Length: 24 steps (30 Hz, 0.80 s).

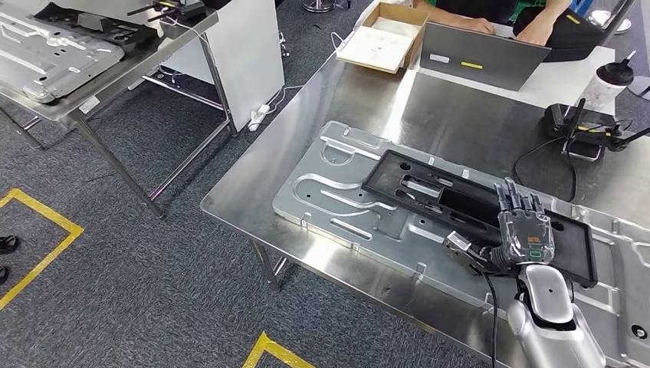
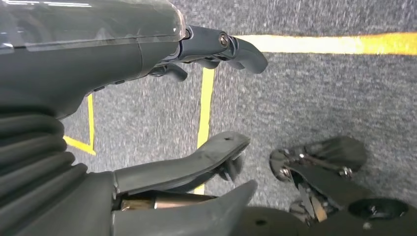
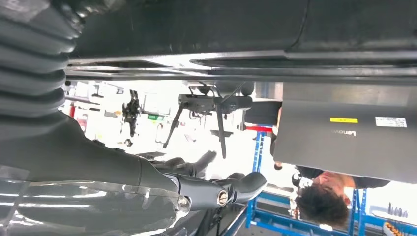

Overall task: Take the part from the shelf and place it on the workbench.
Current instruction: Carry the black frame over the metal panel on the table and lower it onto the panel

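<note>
While the black part (image 1: 475, 211) lies flat on the silver plate (image 1: 345, 203) by the worktop's (image 1: 460, 115) near edge: placing step, judged nearly finished. Right hand (image 1: 523, 230) atop the part, fingers (image 1: 515, 201) extended, grip unclear. Left hand (image 2: 196, 113) hanging empty, fingers loosely apart. Next: lift clear without dragging.

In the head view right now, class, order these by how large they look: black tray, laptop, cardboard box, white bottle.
1. Black tray, clearly largest, though nearest the camera.
2. Laptop.
3. Cardboard box.
4. White bottle, smallest.
</note>
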Motion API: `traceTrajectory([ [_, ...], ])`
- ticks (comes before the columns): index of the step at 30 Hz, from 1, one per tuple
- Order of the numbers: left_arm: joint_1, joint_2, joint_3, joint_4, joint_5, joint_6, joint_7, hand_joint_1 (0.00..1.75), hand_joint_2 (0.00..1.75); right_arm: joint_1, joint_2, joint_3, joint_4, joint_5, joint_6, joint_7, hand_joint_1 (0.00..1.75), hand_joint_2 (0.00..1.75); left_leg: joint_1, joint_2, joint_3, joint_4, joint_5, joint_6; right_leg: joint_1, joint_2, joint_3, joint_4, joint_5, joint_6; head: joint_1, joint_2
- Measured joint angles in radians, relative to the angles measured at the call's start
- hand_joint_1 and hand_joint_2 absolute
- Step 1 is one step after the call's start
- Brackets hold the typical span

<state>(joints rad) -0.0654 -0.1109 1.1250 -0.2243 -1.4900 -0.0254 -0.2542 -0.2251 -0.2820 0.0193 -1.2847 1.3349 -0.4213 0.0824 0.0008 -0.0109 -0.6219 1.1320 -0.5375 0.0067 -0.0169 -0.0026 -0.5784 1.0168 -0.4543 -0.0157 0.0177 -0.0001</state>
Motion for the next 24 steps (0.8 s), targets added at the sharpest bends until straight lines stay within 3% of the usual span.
traceTrajectory([
  [2, 0.000, 0.000, 0.000, 0.000, 0.002, -0.009, -0.002, 0.00, 0.00, 0.004, 0.001, -0.003, 0.001, -0.004, 0.000, -0.002, 0.00, 0.00, 0.004, 0.002, -0.058, 0.131, -0.063, -0.008, 0.000, -0.003, -0.004, 0.002, 0.000, -0.002, 0.000, 0.000],
  [3, 0.001, 0.000, 0.000, 0.001, 0.002, -0.013, -0.002, 0.00, 0.00, 0.006, 0.001, -0.004, 0.001, -0.006, 0.000, -0.003, 0.00, 0.00, 0.005, 0.003, -0.073, 0.166, -0.071, -0.009, 0.001, -0.004, -0.007, 0.004, 0.000, -0.002, 0.000, 0.000],
  [4, 0.002, 0.000, 0.000, 0.001, 0.003, -0.015, -0.003, 0.00, 0.00, 0.009, 0.002, -0.004, 0.002, -0.007, 0.000, -0.003, 0.00, 0.00, 0.006, 0.003, -0.069, 0.162, -0.059, -0.010, 0.001, -0.004, -0.009, 0.006, 0.000, -0.002, 0.000, 0.000],
  [6, 0.003, 0.000, 0.000, 0.001, 0.004, -0.017, -0.004, 0.00, 0.00, 0.012, 0.003, -0.005, 0.003, -0.009, 0.000, -0.004, 0.00, 0.00, 0.007, 0.004, -0.008, 0.049, 0.004, -0.006, 0.000, -0.004, -0.011, 0.010, 0.000, -0.001, 0.000, 0.000],
  [8, 0.001, 0.000, 0.000, 0.001, 0.006, -0.019, -0.005, 0.00, 0.00, 0.013, 0.004, -0.007, 0.003, -0.010, -0.001, -0.005, 0.00, 0.00, 0.004, 0.004, 0.054, -0.072, 0.048, 0.003, 0.003, -0.004, -0.014, 0.013, 0.002, 0.007, 0.000, 0.000],
  [9, 0.000, 0.000, 0.000, 0.001, 0.008, -0.021, -0.006, 0.00, 0.00, 0.014, 0.004, -0.009, 0.003, -0.011, -0.001, -0.007, 0.00, 0.00, 0.002, 0.003, 0.066, -0.099, 0.057, 0.009, 0.005, -0.003, -0.016, 0.014, 0.004, 0.013, 0.000, 0.000],
  [12, -0.001, 0.000, 0.000, 0.002, 0.012, -0.027, -0.009, 0.00, 0.00, 0.021, 0.004, -0.015, 0.003, -0.012, -0.003, -0.012, 0.00, 0.00, 0.000, 0.004, 0.063, -0.113, 0.073, 0.030, 0.003, -0.002, -0.019, 0.012, 0.011, 0.034, 0.000, 0.000],
  [14, -0.001, -0.001, 0.000, 0.002, 0.013, -0.029, -0.010, 0.00, 0.00, 0.025, 0.004, -0.020, 0.003, -0.012, -0.004, -0.014, 0.00, 0.00, 0.002, 0.007, 0.055, -0.124, 0.090, 0.046, 0.000, -0.001, -0.034, 0.049, -0.032, 0.044, 0.000, 0.000],
  [17, -0.001, -0.002, 0.000, 0.003, 0.013, -0.033, -0.010, 0.00, 0.00, 0.028, 0.004, -0.025, 0.003, -0.011, -0.004, -0.016, 0.00, 0.00, -0.001, 0.008, 0.025, -0.126, 0.113, 0.056, -0.003, 0.000, -0.091, 0.219, -0.156, 0.051, 0.001, 0.000],
  [18, -0.001, -0.002, 0.001, 0.003, 0.013, -0.033, -0.010, 0.00, 0.00, 0.029, 0.004, -0.026, 0.004, -0.011, -0.004, -0.017, 0.00, 0.00, -0.002, 0.008, 0.014, -0.125, 0.120, 0.056, -0.003, 0.000, -0.098, 0.261, -0.174, 0.052, 0.001, 0.000],
  [19, -0.001, -0.002, 0.001, 0.003, 0.013, -0.034, -0.010, 0.00, 0.00, 0.030, 0.004, -0.026, 0.005, -0.010, -0.004, -0.017, 0.00, 0.00, -0.003, 0.008, 0.003, -0.122, 0.127, 0.056, -0.003, 0.000, -0.090, 0.271, -0.172, 0.053, 0.001, 0.000],
  [20, -0.001, -0.002, 0.001, 0.003, 0.013, -0.034, -0.010, 0.00, 0.00, 0.030, 0.004, -0.026, 0.005, -0.010, -0.004, -0.018, 0.00, 0.00, -0.003, 0.007, -0.008, -0.119, 0.133, 0.054, -0.003, 0.000, -0.062, 0.244, -0.152, 0.052, 0.001, 0.000],
  [22, -0.001, -0.003, 0.001, 0.003, 0.013, -0.035, -0.010, 0.00, 0.00, 0.027, 0.004, -0.027, 0.005, -0.010, -0.004, -0.018, 0.00, 0.00, -0.004, 0.007, -0.027, -0.110, 0.144, 0.048, -0.002, 0.001, 0.035, 0.106, -0.108, 0.046, 0.001, 0.000],
  [24, -0.002, -0.005, 0.001, 0.003, 0.013, -0.035, -0.010, 0.00, 0.00, 0.023, 0.004, -0.029, 0.005, -0.010, -0.005, -0.018, 0.00, 0.00, -0.005, 0.006, -0.034, -0.107, 0.157, 0.038, 0.003, 0.002, 0.096, 0.007, -0.091, 0.038, 0.000, 0.000],
])
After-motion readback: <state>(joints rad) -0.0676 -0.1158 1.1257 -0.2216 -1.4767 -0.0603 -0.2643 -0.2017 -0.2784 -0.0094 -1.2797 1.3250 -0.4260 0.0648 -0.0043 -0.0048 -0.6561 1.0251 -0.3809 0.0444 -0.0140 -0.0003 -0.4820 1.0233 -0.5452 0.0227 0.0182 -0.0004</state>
